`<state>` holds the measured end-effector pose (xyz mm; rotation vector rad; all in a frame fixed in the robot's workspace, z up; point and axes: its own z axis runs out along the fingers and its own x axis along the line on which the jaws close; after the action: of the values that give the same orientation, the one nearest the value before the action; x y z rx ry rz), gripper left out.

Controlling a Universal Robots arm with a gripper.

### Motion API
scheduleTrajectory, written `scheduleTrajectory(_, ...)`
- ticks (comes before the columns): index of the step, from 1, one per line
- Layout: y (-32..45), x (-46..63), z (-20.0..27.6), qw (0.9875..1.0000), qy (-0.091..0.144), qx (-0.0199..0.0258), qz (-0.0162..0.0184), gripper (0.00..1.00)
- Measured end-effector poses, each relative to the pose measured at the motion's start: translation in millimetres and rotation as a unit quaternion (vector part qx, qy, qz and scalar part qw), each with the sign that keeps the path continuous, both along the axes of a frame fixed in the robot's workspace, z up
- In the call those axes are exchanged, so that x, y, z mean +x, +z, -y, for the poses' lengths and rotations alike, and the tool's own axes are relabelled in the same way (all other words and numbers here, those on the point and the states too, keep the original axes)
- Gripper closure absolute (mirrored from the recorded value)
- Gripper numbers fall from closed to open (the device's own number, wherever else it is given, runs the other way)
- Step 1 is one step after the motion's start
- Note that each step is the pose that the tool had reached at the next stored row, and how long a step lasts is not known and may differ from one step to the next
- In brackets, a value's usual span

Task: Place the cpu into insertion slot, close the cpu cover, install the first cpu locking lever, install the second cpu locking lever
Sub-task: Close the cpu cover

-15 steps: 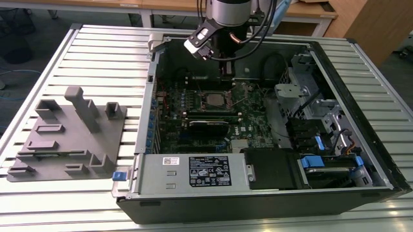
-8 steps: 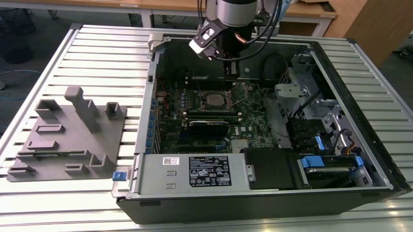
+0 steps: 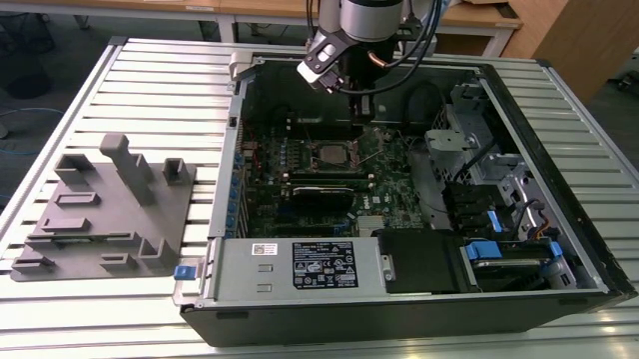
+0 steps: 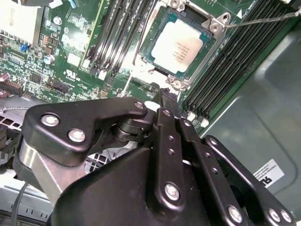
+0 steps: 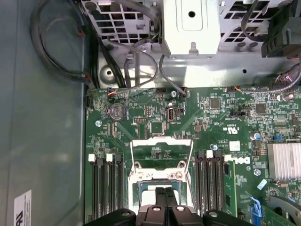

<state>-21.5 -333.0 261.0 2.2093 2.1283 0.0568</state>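
Fingers: the two black fingers [image 4: 165,127] of the gripper [image 4: 168,95] are lying pressed together at the tips, with nothing showing between them.
Cpu: the cpu [image 4: 181,44] is lying flat in the insertion slot [image 4: 215,26] with its silver face up, apart from the fingers and not gripped.
Fingers to slot: in the second wrist view the fingertips are pointing at the near corner of the slot, just beside its metal rim. Whether they are touching it cannot be told.
Cpu cover: in the first wrist view the cpu cover [image 5: 162,140] is standing swung back from the slot, beyond the fingertips. Green board, not the chip, is showing through its window.
Locking lever: a thin wire locking lever [image 4: 263,18] is running out slantwise from one corner of the slot.
Memory slots: long black memory slots [image 4: 235,61] are lying along both sides of the slot.
Motherboard: the green motherboard [image 5: 211,122] is carrying the slot near its middle.
Computer case: in the exterior view the open computer case [image 3: 399,314] is lying on its side on the bench [image 3: 150,82]. The arm is reaching down into it, close to the slot.
Grey fixture: a grey fixture [image 3: 100,217] is sitting on the bench at the exterior view's left, close beside the case.
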Motion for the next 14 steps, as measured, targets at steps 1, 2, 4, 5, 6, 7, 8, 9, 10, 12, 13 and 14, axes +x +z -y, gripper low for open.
scheduleTrajectory(1, 0.0, 0.5, 0.0, 1.0, 0.0, 0.0, 0.0, 0.9)
scheduleTrajectory(2, 0.0, 0.5, 0.0, 1.0, 0.0, 0.0, 0.0, 0.9)
scheduleTrajectory(4, 0.0, 0.7, 0.0, 1.0, 0.0, 0.0, 0.0, 0.9)
scheduleTrajectory(5, 0.0, 0.7, 0.0, 1.0, 0.0, -0.0001, 0.0, 0.9)
scheduleTrajectory(6, 0.0, 0.8, 0.0, 1.0, 0.0, 0.0, 0.0, 0.9)
scheduleTrajectory(7, 0.0, 1.0, 0.0, 1.0, 0.0, 0.0, 0.0, 0.9)
scheduleTrajectory(8, 0.0, 1.3, 0.0, 1.0, 0.0, 0.0, 0.0, 0.9)
scheduleTrajectory(9, 0.0, 1.7, 0.0, 1.0, 0.0, 0.0, 0.0, 0.9)
scheduleTrajectory(10, 0.0, 2.1, 0.0, 1.0, 0.0, 0.0, 0.0, 0.9)
scheduleTrajectory(12, 0.0, 3.2, 0.0, 1.0, 0.0, 0.0, 0.0, 0.9)
scheduleTrajectory(13, 0.0, 3.5, 0.0, 1.0, -0.001, 0.0, 0.0, 0.9)
scheduleTrajectory(14, 0.0, 3.5, 0.0, 1.0, -0.001, 0.0, 0.0, 0.9)
